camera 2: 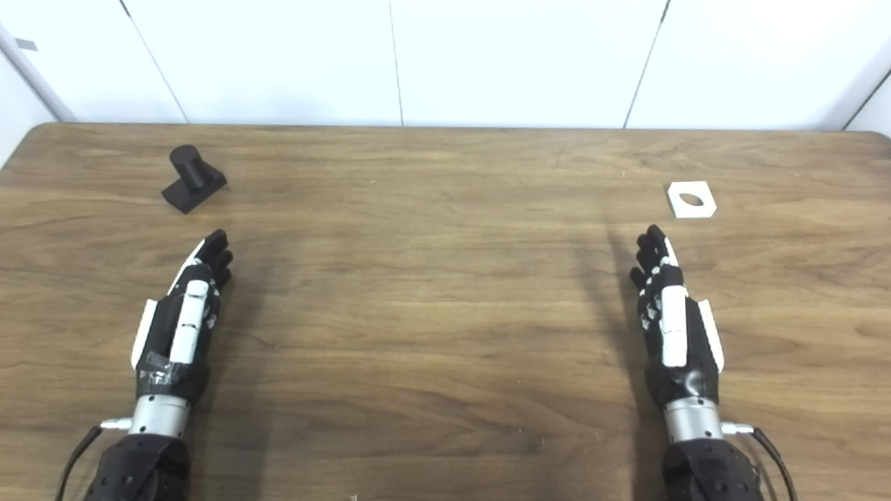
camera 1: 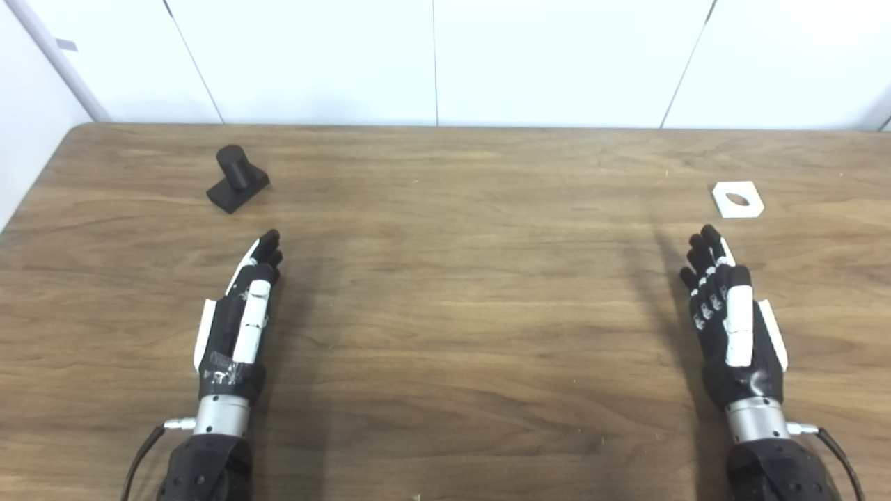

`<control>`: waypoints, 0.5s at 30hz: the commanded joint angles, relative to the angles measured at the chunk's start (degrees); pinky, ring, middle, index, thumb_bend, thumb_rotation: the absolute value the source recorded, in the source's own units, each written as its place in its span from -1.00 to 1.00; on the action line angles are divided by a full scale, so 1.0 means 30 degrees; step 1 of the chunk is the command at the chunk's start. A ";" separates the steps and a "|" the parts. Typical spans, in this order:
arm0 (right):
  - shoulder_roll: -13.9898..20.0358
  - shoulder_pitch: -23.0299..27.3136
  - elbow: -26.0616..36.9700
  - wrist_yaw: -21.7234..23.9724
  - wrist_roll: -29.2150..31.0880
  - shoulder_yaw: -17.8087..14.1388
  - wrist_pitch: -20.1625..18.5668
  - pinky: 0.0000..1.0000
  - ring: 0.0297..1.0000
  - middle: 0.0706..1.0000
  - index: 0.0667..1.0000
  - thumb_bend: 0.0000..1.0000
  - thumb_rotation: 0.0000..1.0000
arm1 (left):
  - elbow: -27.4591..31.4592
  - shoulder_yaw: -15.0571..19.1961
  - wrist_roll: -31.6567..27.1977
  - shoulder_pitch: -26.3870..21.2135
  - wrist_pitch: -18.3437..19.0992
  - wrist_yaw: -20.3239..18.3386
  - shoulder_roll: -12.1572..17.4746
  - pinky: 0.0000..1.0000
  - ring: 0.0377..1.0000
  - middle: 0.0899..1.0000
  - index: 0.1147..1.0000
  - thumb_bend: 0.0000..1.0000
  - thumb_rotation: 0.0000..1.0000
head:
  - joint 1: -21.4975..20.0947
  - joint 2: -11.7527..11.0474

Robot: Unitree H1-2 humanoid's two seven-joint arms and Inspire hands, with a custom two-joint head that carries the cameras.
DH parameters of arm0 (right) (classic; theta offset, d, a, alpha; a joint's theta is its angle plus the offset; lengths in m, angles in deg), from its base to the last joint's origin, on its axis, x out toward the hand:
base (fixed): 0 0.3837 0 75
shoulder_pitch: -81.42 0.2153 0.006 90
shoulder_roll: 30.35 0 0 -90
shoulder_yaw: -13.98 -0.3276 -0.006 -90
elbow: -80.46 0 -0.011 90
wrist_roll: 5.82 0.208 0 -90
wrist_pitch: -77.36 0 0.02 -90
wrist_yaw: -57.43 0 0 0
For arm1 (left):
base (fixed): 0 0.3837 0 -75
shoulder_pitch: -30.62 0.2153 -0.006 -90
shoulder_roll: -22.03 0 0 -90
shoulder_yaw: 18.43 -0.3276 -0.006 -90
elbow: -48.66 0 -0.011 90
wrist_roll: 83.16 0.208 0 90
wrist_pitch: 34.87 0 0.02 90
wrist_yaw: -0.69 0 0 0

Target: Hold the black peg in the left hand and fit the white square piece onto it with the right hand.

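The black peg (camera 1: 237, 179), a short round post on a square base, stands on the wooden table at the far left. Just short of it, my left hand (camera 1: 241, 314) hovers over the table with fingers stretched forward, open and empty. At the far right lies the white square piece (camera 1: 737, 199), flat, with an oval hole in its middle. My right hand (camera 1: 729, 319) is a little nearer than that piece, edge-on with fingers extended, open and holding nothing.
The wooden table (camera 1: 452, 278) stretches between the two hands. A white panelled wall (camera 1: 431, 62) runs along its far edge. The table's left rounded corner (camera 1: 69, 136) lies close to the peg.
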 commanded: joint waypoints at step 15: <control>-0.0188 -0.0551 -0.0444 -0.0011 0.0090 0.0024 0.0527 1.00 0.98 0.94 0.93 0.14 1.00 | 0.0260 -0.0094 0.0329 0.0115 -0.0455 -0.0004 0.0162 1.00 0.94 0.92 0.84 -0.17 0.62 | 0.0963 -0.0619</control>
